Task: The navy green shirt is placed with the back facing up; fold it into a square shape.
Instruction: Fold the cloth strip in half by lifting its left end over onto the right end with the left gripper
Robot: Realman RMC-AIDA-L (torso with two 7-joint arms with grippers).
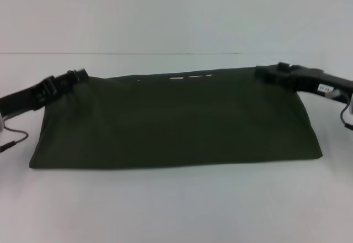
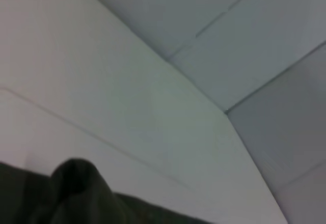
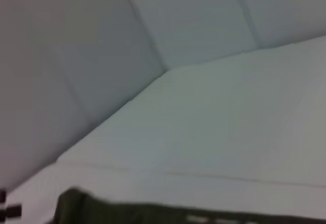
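Navy green shirt (image 1: 176,121) lies across the middle of the white table (image 1: 176,210), already a wide flat band: near edge is a rounded fold line running left–right, far edge is the loose one, w/ a sliver of cream lettering (image 1: 190,77) peeking at the top centre. So front side is tucked under/inside there. Shape is still much wider than deep, not a square yet.

Left gripper (image 1: 77,77) sits at the shirt's far-left corner, right gripper (image 1: 270,73) at the far-right corner, both raised a little above the cloth edge. Step in hand, as I read it: a lengthwise fold w/ both arms at the far corners, either just laid or about to be drawn over. Can't say which from this.

Fingers: head view shows dark gripper bodies merging w/ the cloth; can't tell if they're pinched on the fabric or spread, either side. Wrist views don't help. Left wrist view shows only a bump of the dark cloth (image 2: 76,193) at the frame's edge plus table and wall; right wrist view shows a strip of the cloth edge (image 3: 127,211) and the lettering, no fingertips.

Next move prob. calls for: open grippers moved clear w/o dragging the layer, then the sides brought in toward the centre to shorten the band to a square. Risk: top layer slides or bunches since cloth is limp; edges need to stay aligned.
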